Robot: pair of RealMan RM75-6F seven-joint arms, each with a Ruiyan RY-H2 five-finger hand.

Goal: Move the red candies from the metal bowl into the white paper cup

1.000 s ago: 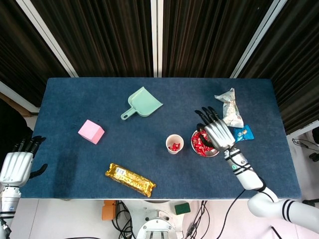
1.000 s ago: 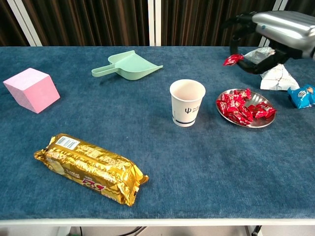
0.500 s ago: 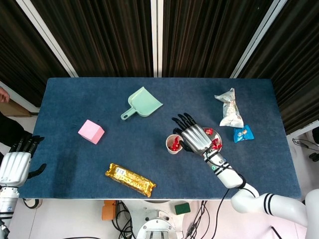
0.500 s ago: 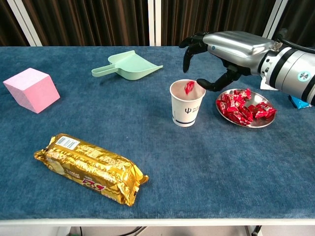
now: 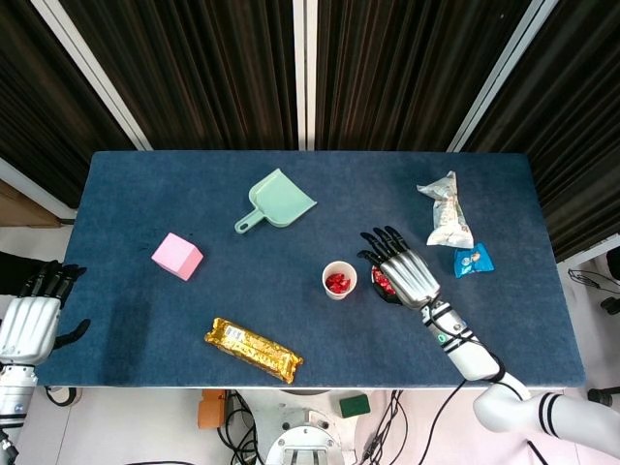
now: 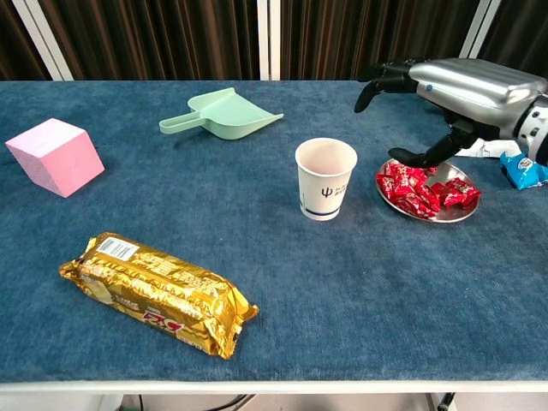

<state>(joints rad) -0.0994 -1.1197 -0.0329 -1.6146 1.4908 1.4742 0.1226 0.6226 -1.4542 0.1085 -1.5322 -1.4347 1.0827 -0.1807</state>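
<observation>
The white paper cup (image 5: 339, 279) (image 6: 326, 179) stands mid-table with red candies (image 5: 337, 283) visible inside it from above. Just to its right sits the metal bowl (image 6: 441, 215) holding several red candies (image 6: 424, 188) (image 5: 382, 282). My right hand (image 5: 404, 270) (image 6: 455, 86) hovers over the bowl with its fingers spread and nothing in them. The hand hides most of the bowl in the head view. My left hand (image 5: 32, 318) hangs off the table's left edge, fingers apart and empty.
A green dustpan (image 5: 275, 201) (image 6: 222, 115) lies at the back, a pink cube (image 5: 177, 256) (image 6: 56, 156) at the left, and a gold snack pack (image 5: 253, 349) (image 6: 157, 292) near the front edge. A white bag (image 5: 446, 209) and a blue packet (image 5: 473, 260) lie right of the bowl.
My right hand carried a red candy from above the bowl to the cup, let it fall in, and has moved back over the bowl, empty. The left hand has not moved.
</observation>
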